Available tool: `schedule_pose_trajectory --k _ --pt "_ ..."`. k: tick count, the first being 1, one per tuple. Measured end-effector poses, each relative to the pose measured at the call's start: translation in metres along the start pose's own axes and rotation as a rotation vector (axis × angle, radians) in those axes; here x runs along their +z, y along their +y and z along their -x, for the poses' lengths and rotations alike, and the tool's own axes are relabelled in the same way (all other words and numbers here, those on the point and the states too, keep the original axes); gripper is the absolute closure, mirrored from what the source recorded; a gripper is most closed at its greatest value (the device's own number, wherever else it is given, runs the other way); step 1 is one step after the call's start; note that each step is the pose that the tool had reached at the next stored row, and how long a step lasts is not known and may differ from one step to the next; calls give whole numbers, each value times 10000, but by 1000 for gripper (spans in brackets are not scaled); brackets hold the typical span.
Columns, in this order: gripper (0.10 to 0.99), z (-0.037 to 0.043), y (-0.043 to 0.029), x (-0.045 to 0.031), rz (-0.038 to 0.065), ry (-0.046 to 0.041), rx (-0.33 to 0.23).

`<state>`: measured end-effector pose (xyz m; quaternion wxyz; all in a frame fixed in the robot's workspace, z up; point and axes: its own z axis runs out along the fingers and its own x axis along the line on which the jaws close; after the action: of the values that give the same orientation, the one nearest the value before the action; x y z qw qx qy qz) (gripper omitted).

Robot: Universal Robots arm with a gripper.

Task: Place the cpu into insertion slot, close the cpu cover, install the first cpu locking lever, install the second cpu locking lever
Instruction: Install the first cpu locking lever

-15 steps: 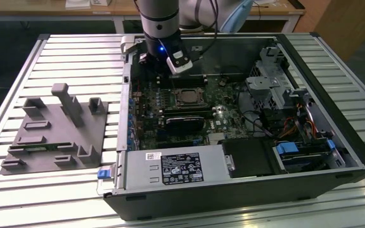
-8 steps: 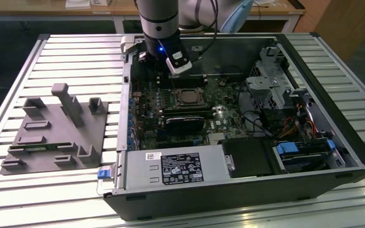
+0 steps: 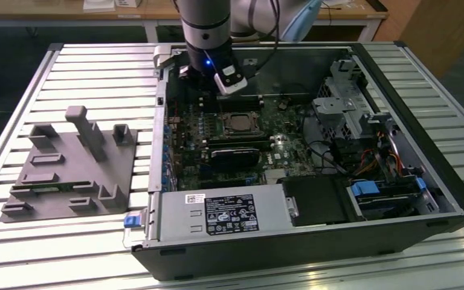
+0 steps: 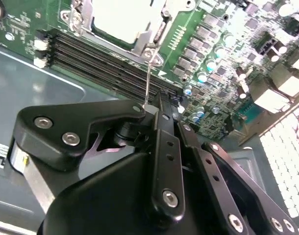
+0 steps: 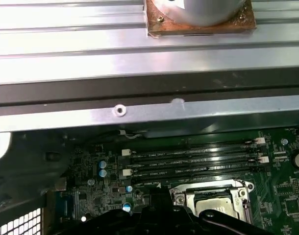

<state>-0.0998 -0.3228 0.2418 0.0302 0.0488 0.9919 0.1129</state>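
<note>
Gripper (image 4: 152,111) fingers together, tip touching the end of a thin locking lever (image 4: 147,81) beside the memory slots (image 4: 100,63). cpu (image 4: 119,19) seated in insertion slot (image 3: 223,124), cpu cover (image 4: 143,45) down over it. Power supply label (image 3: 230,214): print unreadable.

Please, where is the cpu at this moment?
In the exterior view the cpu sits in the insertion slot near the middle of the green board inside the open computer case, beside the black memory slots.
</note>
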Motion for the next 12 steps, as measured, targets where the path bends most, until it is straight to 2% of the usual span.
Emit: schedule_pose_trajectory --k 6,12 --pt "980 126 11 9 -1 6 1" --pt "980 314 28 23 -3 26 8"
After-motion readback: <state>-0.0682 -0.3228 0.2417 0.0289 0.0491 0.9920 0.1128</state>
